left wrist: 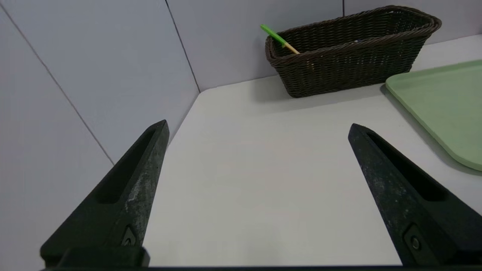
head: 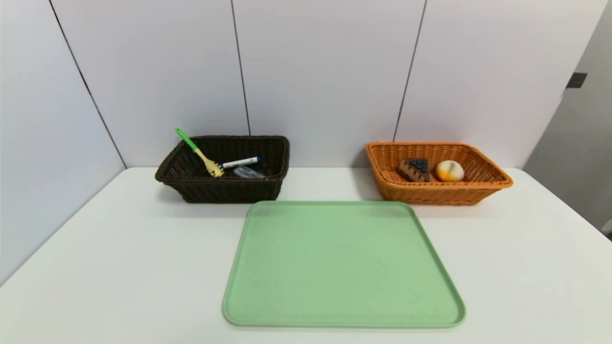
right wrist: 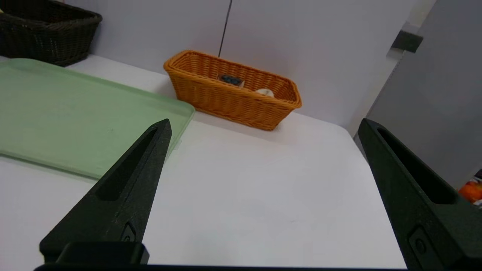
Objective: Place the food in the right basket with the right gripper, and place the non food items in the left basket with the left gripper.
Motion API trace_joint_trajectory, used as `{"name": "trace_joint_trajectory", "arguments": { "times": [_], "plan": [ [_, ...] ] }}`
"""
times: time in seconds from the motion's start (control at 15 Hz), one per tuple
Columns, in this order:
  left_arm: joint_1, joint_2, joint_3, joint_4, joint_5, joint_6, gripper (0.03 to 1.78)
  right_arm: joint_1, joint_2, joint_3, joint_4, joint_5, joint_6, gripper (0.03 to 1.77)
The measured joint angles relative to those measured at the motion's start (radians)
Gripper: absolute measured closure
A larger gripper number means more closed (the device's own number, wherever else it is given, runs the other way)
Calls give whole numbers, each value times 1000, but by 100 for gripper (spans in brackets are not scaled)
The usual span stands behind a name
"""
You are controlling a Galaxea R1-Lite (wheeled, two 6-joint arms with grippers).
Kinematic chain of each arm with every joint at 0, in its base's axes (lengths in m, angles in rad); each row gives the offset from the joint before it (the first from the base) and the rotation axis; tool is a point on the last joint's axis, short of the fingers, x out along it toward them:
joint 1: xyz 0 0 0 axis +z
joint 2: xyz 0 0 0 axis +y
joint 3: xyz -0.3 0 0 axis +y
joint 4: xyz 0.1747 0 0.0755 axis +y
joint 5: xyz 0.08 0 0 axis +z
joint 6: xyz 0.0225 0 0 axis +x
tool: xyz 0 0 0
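— Which step are you on?

— By my reading, the sorting is done. The cake wedge [head: 415, 169] and the cream bun [head: 450, 170] lie side by side inside the orange basket [head: 483, 165], to the right of the green tray [head: 342, 265]. The slotted spoon [head: 200, 154], the marker [head: 241, 162] and the grey case [head: 248, 173] are all in the dark brown basket [head: 275, 153], to the tray's left; the spoon's green handle leans up over the rim. The tray itself carries nothing.

— And your grippers?

— My left gripper [left wrist: 258, 128] hangs over bare bench [head: 119, 267] on the tray's left side, fingers spread wide, holding nothing. My right gripper [right wrist: 263, 126] hangs over bare bench on the tray's right side, equally spread and empty.

— What does the next move call for?

— Nothing to pick up, I judge. Only parking both arms clear of the tray and baskets.
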Motion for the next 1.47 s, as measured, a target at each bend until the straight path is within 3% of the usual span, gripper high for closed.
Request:
{"name": "trace_joint_trajectory", "arguments": {
  "times": [0.2, 0.6, 0.87, 1.13, 1.27, 1.33, 1.47],
  "plan": [
    [0, -1, 69, -73, -4, 24, 12, 0, 0, 77, -137, 0, 1, 9],
    [0, -2, 155, -138, -10, 34, 12, 0, 0, 157, -147, -6, 5, 9],
    [0, -2, 165, -99, -32, 29, 12, 0, 0, 184, -52, -26, 24, 9],
    [0, -2, 165, -41, -70, 24, 12, 0, 0, 180, 39, -39, 100, 9],
    [0, -2, 165, -11, -114, -37, 12, 0, 0, 166, 91, -72, 209, 9],
    [0, -2, 165, 20, -110, -86, 12, 0, 0, 160, 110, -95, 257, 9],
    [0, -2, 165, 9, -67, -212, 12, 0, 0, 157, 109, -100, 278, 9]
  ]
}}
